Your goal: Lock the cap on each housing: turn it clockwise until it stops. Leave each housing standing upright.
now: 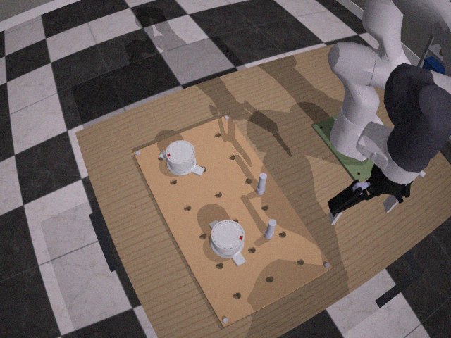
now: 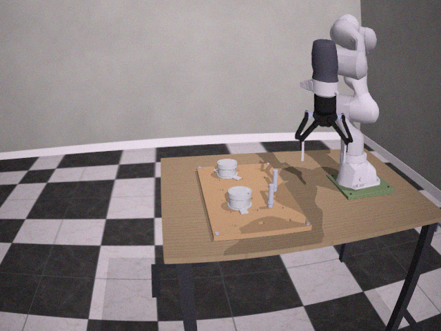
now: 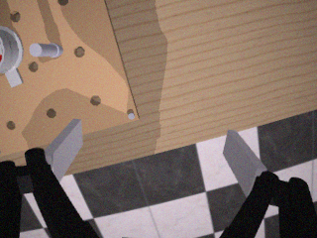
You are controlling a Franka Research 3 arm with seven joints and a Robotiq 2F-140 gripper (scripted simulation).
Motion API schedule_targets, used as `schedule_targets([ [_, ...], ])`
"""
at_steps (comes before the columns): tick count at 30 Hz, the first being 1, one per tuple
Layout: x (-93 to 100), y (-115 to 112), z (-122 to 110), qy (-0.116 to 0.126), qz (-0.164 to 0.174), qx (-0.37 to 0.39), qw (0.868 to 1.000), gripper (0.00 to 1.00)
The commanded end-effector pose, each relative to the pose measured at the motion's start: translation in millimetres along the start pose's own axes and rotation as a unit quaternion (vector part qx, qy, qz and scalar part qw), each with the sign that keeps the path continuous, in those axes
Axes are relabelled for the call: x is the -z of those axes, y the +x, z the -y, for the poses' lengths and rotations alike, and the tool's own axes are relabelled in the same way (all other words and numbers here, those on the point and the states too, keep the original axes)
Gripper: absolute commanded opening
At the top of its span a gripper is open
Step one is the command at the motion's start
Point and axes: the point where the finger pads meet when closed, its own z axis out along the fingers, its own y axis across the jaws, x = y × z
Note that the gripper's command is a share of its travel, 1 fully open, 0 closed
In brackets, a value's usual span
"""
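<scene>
and here comes the approach, no cap in hand!
the gripper [image 1: 360, 214] [image 2: 323, 151] [image 3: 155, 137] hangs with fingers spread wide, off to the side of the pegboard [image 1: 204, 251] [image 2: 227, 222] [image 3: 111, 55], where both capped housings stand upright: the near housing [image 1: 227, 238] [image 2: 239, 198] [image 3: 9, 52] beside the pegs, the far housing [image 1: 180, 157] [image 2: 227, 171] toward the opposite end. next it looks like a move over one cap, centred and level, straddle the rim, close, then twist clockwise to the stop, minding those upright pegs [image 1: 261, 183] [image 2: 271, 196] [image 3: 46, 50]!
</scene>
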Motion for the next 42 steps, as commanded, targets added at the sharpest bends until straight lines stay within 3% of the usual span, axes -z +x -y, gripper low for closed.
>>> schedule_targets([
  [1,-8.2,1.4,31.1,0.001,0.011,-0.139,0.990,1.00],
  [8,-8.2,1.4,31.1,0.001,0.012,-0.149,0.989,1.00],
  [9,-16.6,10.7,64.9,-0.002,0.018,-0.236,0.972,1.00],
  [17,-16.6,10.7,64.9,-0.002,0.019,-0.250,0.968,1.00],
  [18,-24.5,22.2,95.6,-0.005,0.025,-0.339,0.941,1.00],
  [42,-24.5,22.2,95.6,-0.005,0.025,-0.340,0.940,1.00],
])
